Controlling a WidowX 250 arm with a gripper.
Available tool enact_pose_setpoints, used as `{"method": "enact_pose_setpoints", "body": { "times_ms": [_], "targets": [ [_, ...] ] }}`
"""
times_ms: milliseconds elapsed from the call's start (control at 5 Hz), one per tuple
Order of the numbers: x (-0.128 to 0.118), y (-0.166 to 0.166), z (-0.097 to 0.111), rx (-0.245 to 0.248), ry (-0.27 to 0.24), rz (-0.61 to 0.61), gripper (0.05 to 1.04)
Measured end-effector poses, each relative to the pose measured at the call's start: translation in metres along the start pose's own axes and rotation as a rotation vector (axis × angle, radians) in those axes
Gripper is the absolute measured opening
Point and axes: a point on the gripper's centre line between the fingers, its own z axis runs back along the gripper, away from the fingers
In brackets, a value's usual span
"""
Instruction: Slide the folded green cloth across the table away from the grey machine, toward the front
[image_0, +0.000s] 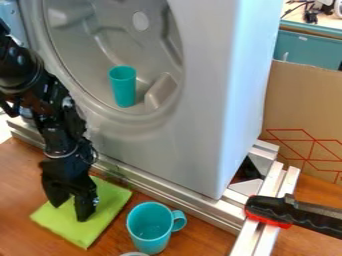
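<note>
We see the flat green cloth (105, 212) lying on the wooden table (27, 172) in front of the metal rails, with the black gripper (71, 212) pointing down over it, fingers apart, though we can't tell whether their tips touch it. Just beside the cloth we find a teal mug (148, 227), upright, its handle towards the rails. Beyond, we see a teal cup (123, 89) standing inside the round opening of the grey machine (194, 145), and a black-and-red clamp (287, 212) at the rails on the right of the view.
</note>
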Motion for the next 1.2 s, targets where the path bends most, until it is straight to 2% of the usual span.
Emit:
{"method": "enact_pose_setpoints", "body": {
  "times_ms": [200,400,600,800,1000,1200],
  "targets": [
    [-0.027,0.023,-0.005,-0.037,0.049,-0.01,1.0],
    [-0.036,0.013,-0.006,-0.075,0.058,0.022,1.0],
    [-0.043,0.001,-0.007,-0.081,0.081,0.032,1.0],
    [-0.039,-0.014,-0.006,-0.077,0.105,0.023,1.0],
    [-0.044,-0.038,-0.004,-0.096,0.158,0.016,1.0],
    [-0.041,-0.045,0.021,-0.08,0.117,0.014,1.0]
  ]
}}
